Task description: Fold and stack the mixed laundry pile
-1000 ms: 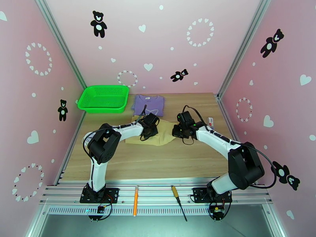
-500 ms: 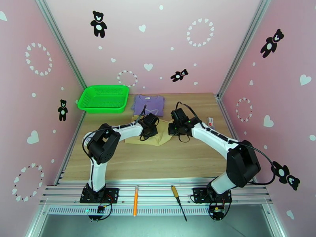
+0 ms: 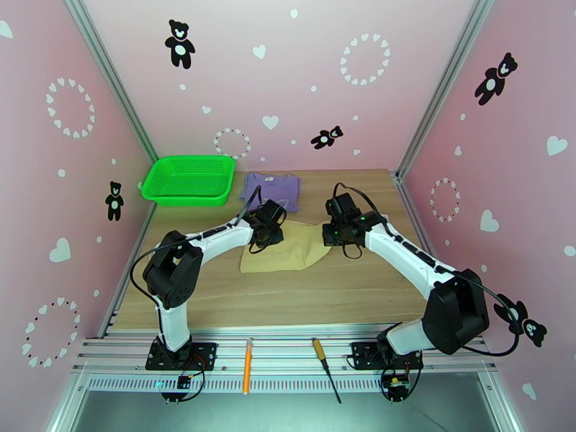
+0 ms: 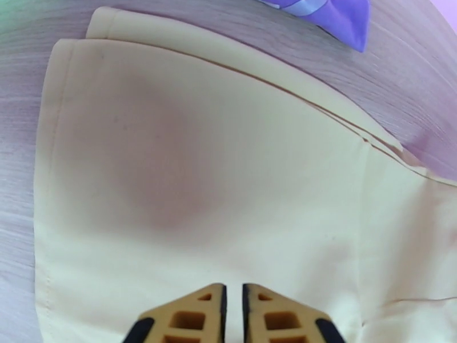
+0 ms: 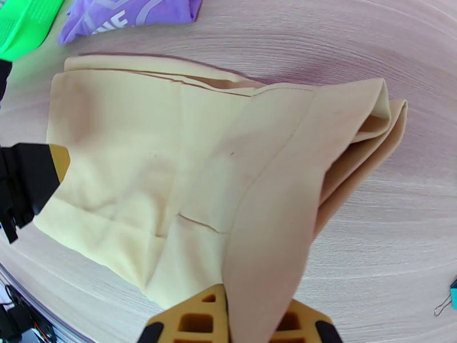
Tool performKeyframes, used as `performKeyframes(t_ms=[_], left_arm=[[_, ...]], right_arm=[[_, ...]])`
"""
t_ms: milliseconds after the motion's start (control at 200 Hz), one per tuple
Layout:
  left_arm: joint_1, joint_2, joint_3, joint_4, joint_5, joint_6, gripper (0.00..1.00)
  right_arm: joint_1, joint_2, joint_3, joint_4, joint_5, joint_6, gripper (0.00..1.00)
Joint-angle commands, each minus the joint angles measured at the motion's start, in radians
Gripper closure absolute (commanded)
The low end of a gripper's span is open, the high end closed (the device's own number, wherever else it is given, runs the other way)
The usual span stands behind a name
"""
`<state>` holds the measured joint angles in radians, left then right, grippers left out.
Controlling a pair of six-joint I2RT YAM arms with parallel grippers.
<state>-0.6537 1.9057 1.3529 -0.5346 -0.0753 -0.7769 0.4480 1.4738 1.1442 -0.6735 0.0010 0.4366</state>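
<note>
Green mesh basket [image 3: 189, 199] at table's [image 3: 288, 297] far-left corner; orange stick [image 3: 248, 366] and screwdriver [image 3: 325, 369] on near rail [image 3: 446, 351].

Basket [image 3: 189, 199] at far left of tabletop [image 3: 288, 297]; shirt [image 3: 271, 189] just right of it. Smaller garment [image 3: 286, 250] in front of shirt, mid-tabletop.

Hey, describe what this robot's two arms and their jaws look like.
Both the left arm and the right arm have glossy white links between bulky black joints. Thin black cables loop along each. The jaws are yellow-orange wedges with square cut-outs, black at the sides.
</note>
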Motion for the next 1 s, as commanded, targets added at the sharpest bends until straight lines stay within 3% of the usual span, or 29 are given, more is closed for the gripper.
performKeyframes(t_ms=[0, 270, 580, 776, 996], left_arm=[[0.015, 0.016, -0.020, 0.021, 0.038, 0.007, 0.91], [0.047, 0.046, -0.071, 0.100, 0.102, 0.007, 0.93], [0.055, 0.083, -0.100, 0.142, 0.141, -0.005, 0.95], [0.055, 0.113, -0.116, 0.174, 0.156, -0.015, 0.98], [0.054, 0.130, -0.130, 0.198, 0.166, -0.019, 0.98]], right_arm=[[-0.009, 0.024, 0.012, -0.013, 0.005, -0.110, 1.00], [-0.071, 0.033, 0.016, -0.003, 0.077, -0.275, 1.00], [-0.101, 0.060, 0.079, -0.015, 0.070, -0.294, 1.00], [-0.060, 0.073, 0.109, 0.006, -0.027, -0.233, 1.00], [0.055, 0.099, 0.123, 0.054, -0.080, -0.144, 1.00]])
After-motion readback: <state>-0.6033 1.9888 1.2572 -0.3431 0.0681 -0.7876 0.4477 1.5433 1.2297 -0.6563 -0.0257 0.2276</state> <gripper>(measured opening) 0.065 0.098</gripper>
